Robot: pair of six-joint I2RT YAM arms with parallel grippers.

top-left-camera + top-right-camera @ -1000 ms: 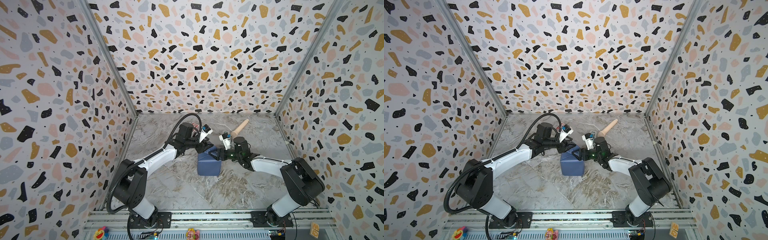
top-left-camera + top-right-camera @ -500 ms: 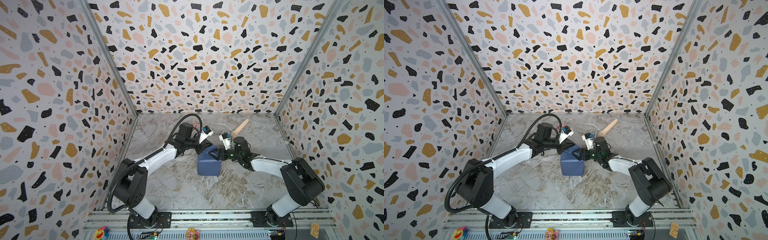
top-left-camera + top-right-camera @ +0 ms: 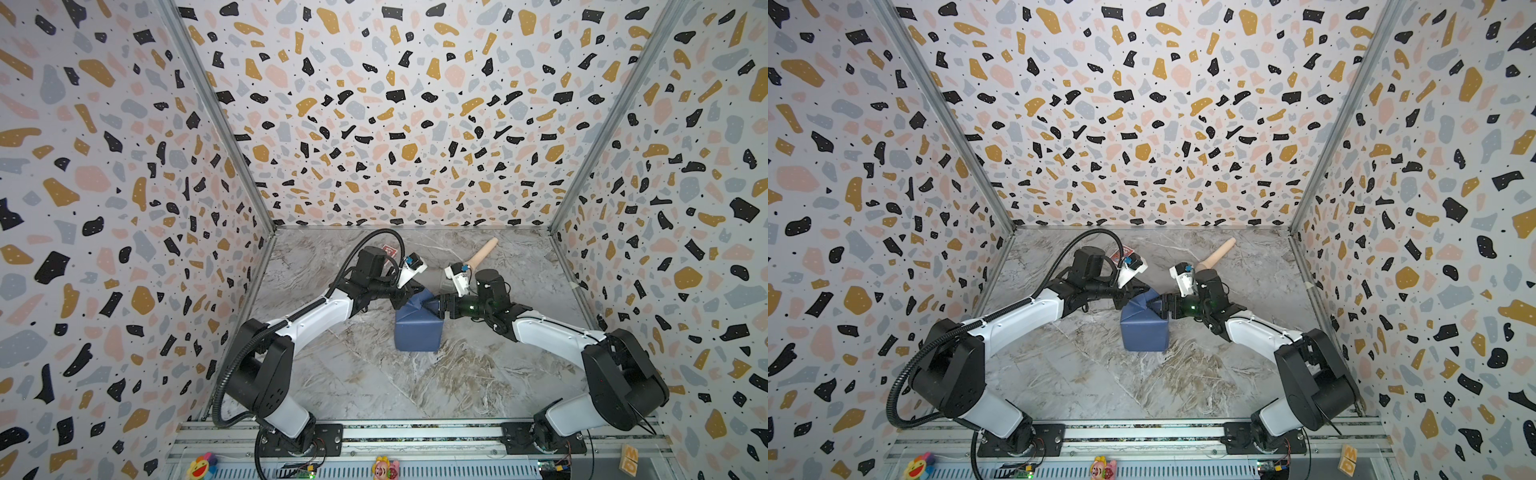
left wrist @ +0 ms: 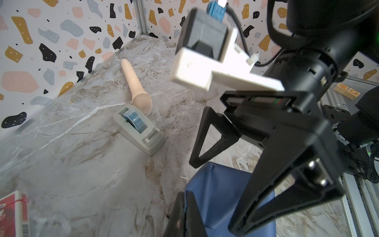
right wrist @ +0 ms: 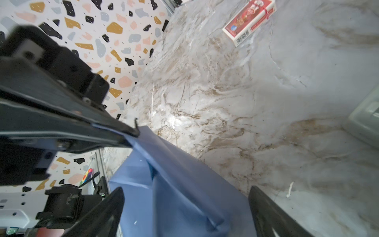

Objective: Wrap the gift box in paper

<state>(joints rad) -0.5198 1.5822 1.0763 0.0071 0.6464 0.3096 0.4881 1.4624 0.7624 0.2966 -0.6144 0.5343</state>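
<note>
Reaching in low from either side, left gripper (image 5: 131,132) clenched on a raised flap of the paper (image 3: 417,332), right gripper (image 3: 435,306) released astride it, tape dispenser (image 4: 139,129) nearby on the counter (image 3: 374,382).

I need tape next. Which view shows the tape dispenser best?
The left wrist view: the whole tape dispenser with its blue roll shows, unobstructed. The right wrist view catches only a corner; in both top views the right arm mostly hides it.
</note>
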